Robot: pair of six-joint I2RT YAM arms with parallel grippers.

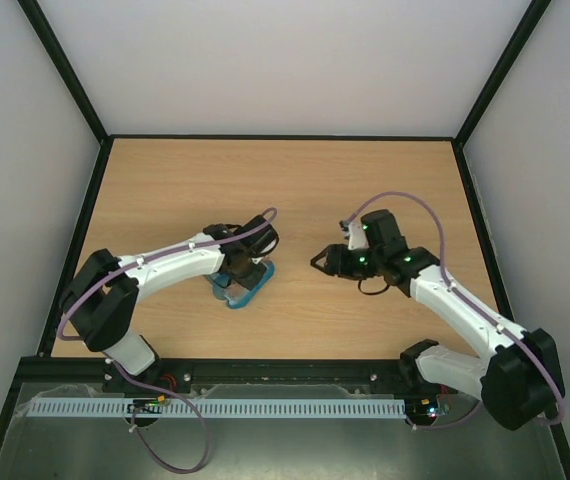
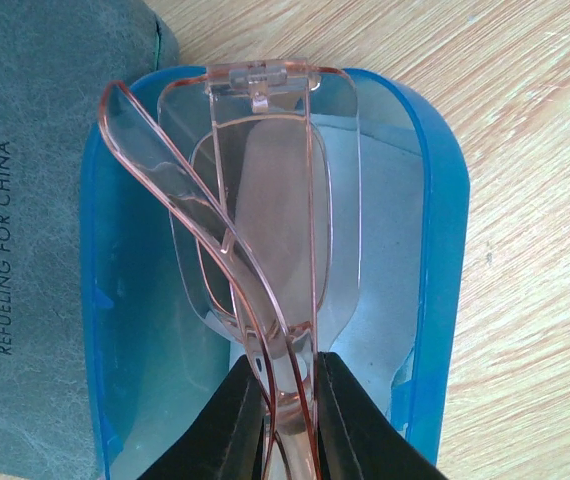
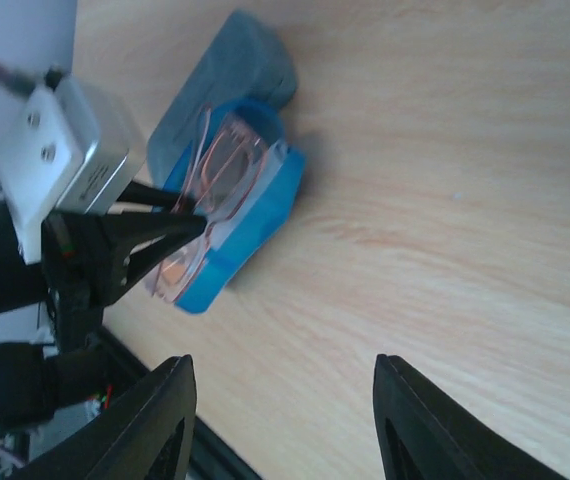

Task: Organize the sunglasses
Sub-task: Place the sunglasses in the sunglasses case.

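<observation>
Plainly, your left gripper [image 2: 287,378] is clamped on the thin-framed sunglasses with red-pink translucent lenses [image 2: 265,230], pinching the middle where the folded arms cross, so the pair's long axis lines up with the oblong blue plastic case [image 2: 447,250] beneath; that mid-frame hold should let the frame go down into the tray without the fingers fouling its rim; the pair hangs on edge within the case's outline, over a pale lining [image 2: 395,200], though you cannot tell whether it touches bottom; a grey-green leathery flap with printed lettering [image 2: 35,250] lies open alongside, out of the way; your right gripper [image 3: 283,410] has its jaws apart and empty over the wooden table [image 3: 485,150], well clear, probably to give room; next, you will likely want a gentle lay-flat before letting go.
</observation>
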